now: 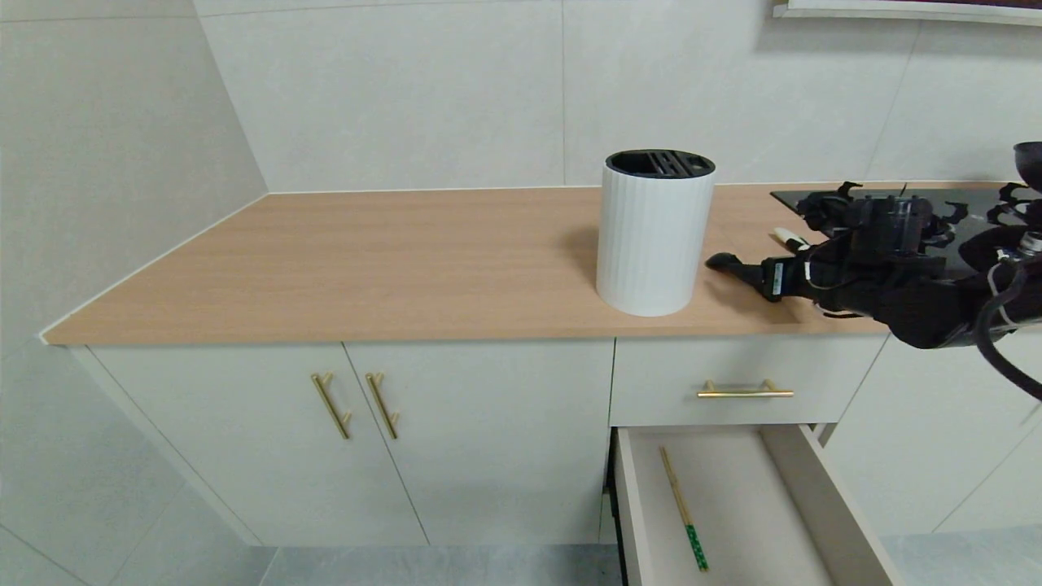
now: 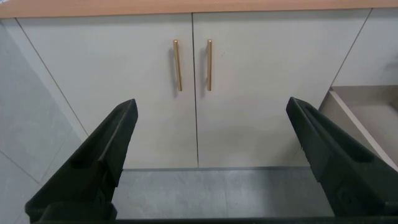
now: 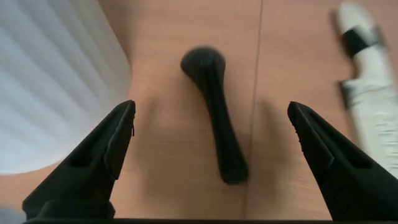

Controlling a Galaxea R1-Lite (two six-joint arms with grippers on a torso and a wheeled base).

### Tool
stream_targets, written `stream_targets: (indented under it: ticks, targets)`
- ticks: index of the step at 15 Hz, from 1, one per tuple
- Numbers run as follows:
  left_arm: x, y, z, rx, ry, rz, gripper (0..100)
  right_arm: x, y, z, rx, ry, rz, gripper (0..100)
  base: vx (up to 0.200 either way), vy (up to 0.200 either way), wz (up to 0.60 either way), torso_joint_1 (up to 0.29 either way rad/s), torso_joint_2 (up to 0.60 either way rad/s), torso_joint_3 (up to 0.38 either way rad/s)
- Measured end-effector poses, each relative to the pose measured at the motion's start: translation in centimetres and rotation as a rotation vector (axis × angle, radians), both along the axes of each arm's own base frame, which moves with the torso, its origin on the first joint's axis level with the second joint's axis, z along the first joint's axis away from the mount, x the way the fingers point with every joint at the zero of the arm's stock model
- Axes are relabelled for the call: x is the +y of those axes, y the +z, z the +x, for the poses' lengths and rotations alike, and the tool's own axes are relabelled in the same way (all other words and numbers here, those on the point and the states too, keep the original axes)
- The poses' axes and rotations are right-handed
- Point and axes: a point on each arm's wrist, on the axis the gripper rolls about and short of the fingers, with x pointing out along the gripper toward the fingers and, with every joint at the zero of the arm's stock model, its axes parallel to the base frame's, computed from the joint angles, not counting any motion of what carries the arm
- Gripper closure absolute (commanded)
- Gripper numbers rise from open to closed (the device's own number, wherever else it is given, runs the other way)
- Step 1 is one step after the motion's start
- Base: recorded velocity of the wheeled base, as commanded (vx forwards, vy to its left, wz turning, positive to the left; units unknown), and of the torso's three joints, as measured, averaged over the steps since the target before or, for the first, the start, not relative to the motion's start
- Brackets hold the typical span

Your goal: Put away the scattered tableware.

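Note:
A black spoon (image 3: 214, 112) lies flat on the wooden counter (image 1: 366, 260), just right of a white ribbed utensil holder (image 1: 655, 236) with a black slotted top. My right gripper (image 3: 210, 111) hovers open over the spoon, one finger on each side, not touching it. In the head view the spoon's bowl (image 1: 723, 262) pokes out in front of that gripper (image 1: 769, 277). A white-handled utensil (image 3: 367, 81) lies beside the spoon, nearer the cooktop. A pair of chopsticks (image 1: 682, 509) rests in the open drawer (image 1: 806, 496). My left gripper (image 2: 211, 106) is open, low, facing the cabinet doors.
A black cooktop (image 1: 895, 199) with grates fills the counter's right end behind my right arm. A shut drawer with a gold handle (image 1: 745, 392) sits above the open one. Two cabinet doors with gold handles (image 2: 193, 65) stand to the left.

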Motion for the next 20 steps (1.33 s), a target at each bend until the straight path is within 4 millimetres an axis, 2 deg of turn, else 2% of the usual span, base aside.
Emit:
stream_targets:
  ticks: [4, 13, 14, 20]
  targets:
    - [0.0, 0.0, 0.0, 0.000, 0.000, 0.000, 0, 0.2, -1.7, 1.4, 0.027, -0.013, 0.000, 0, 0.000, 0.000, 0.00, 0.000, 0.00, 0.000]
    - [0.0, 0.0, 0.0, 0.000, -0.001, 0.000, 0, 0.1, -2.9, 2.6, 0.039, -0.065, -0.010, 0, 0.000, 0.000, 0.00, 0.000, 0.00, 0.000]
    - [0.0, 0.0, 0.0, 0.000, -0.001, 0.000, 0, 0.1, -2.9, 2.6, 0.039, -0.065, -0.011, 100, 0.000, 0.000, 0.00, 0.000, 0.00, 0.000]
    - [0.0, 0.0, 0.0, 0.000, -0.001, 0.000, 0, 0.1, -3.0, 2.7, 0.041, -0.065, -0.010, 100, 0.000, 0.000, 0.00, 0.000, 0.00, 0.000]
